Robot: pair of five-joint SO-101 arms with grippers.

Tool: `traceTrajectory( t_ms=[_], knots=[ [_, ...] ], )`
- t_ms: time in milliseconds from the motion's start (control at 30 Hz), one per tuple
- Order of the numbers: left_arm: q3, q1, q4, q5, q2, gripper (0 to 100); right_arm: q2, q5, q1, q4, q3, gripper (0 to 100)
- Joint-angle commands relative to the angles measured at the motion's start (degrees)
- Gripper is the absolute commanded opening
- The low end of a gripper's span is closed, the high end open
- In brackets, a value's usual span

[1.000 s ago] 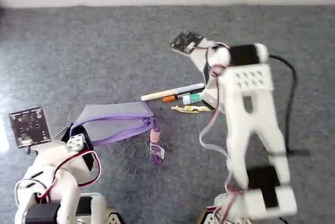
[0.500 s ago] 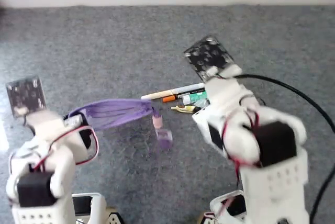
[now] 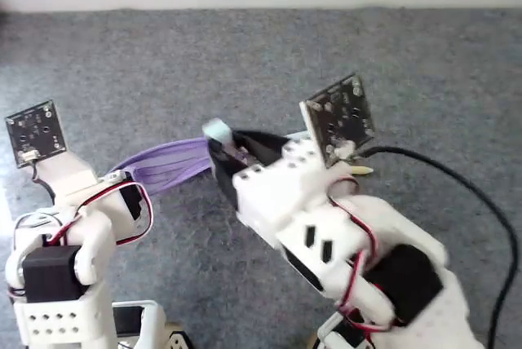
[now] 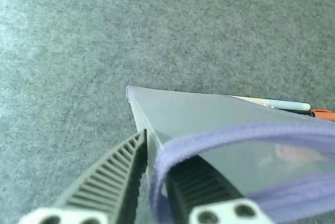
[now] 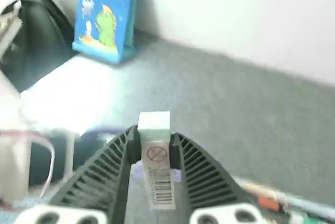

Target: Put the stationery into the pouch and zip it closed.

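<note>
The purple translucent pouch (image 3: pixel 163 165) lies left of centre, and my left gripper (image 3: pixel 122 183) is shut on its near end. In the left wrist view my left gripper (image 4: pixel 149 145) pinches the pouch's (image 4: pixel 209 124) zip edge, with the mouth gaping. My right gripper (image 3: pixel 220 147) hangs over the pouch's right end, shut on a small white-sleeved eraser with a pale green end (image 3: pixel 217 129). Seen from the right wrist, that eraser (image 5: pixel 155 156) stands upright in my right gripper (image 5: pixel 155 137). Pens (image 4: pixel 277 103) lie beyond the pouch, most of them hidden under the right arm from above.
Grey carpet (image 3: pixel 122 64) covers the table. A yellow item's tip (image 3: pixel 363 170) peeks out beside the right arm. A black cable (image 3: pixel 473 210) trails at the right. A blue picture box (image 5: pixel 107 14) stands against the far wall.
My right arm has swung left from the pens to the pouch's right end with the small eraser in its gripper. My left arm still holds the pouch's near end.
</note>
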Motion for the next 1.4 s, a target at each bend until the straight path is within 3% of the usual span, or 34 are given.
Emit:
traceTrajectory(
  t_ms=[0, 233, 633, 1000, 1200, 1367],
  knots=[
    [-1.9, 0.3, 0.4, 0.8, 1.6, 1, -1.0, -0.3, -3.1, -17.0, 5.5, 0.8],
    [-1.9, 0.3, 0.4, 0.8, 1.6, 1, -1.0, 3.9, -12.0, -27.1, 16.7, 0.8],
    [-1.9, 0.3, 0.4, 2.8, 1.6, 1, -0.8, 4.2, -9.7, -36.8, 21.6, 0.8],
    [-1.9, 0.3, 0.4, 2.8, 1.6, 1, 5.3, 4.1, -8.0, -36.7, 24.1, 1.7],
    [-1.9, 0.3, 0.4, 2.8, 1.6, 1, 4.8, 4.1, -5.9, -29.8, 22.9, 17.1],
    [-1.9, 0.2, 0.4, 2.8, 1.6, 1, -0.4, 4.0, -3.4, -24.7, 19.1, 12.0]
  ],
)
